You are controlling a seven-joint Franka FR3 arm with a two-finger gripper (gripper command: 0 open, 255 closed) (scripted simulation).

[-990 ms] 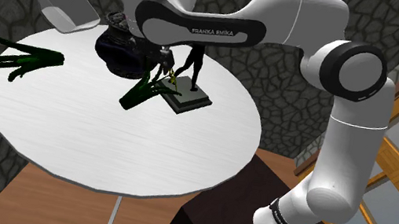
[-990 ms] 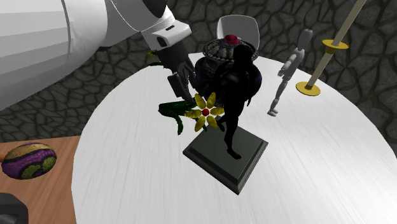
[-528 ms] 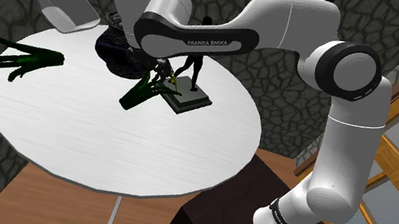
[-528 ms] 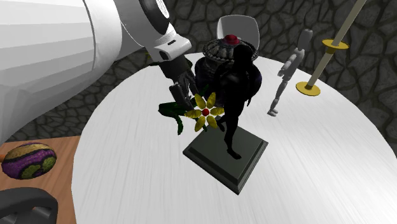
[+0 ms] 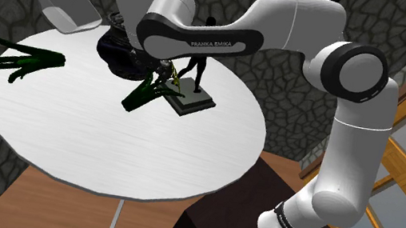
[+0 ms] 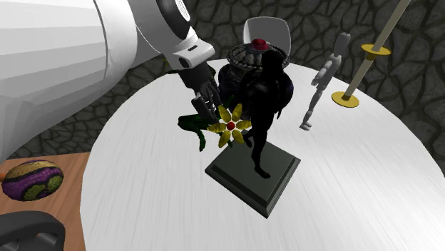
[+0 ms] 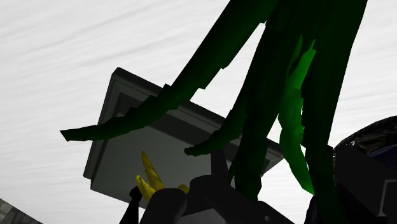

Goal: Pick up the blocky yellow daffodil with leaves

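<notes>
One daffodil (image 6: 229,126), probably stiff and light; I would grip the green leaves (image 5: 141,93). If the hand (image 6: 209,108) is open or closed, I cannot tell.

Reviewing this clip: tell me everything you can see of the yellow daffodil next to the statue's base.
The daffodil is blocky: flat yellow petals ringing a red centre, with long dark green leaves that taper to points. It lies on the white round table, its head at the corner of the dark square statue base, its leaves trailing away from that base. The end effector sits right by the stem behind the head; whether it touches the flower is unclear.
</notes>
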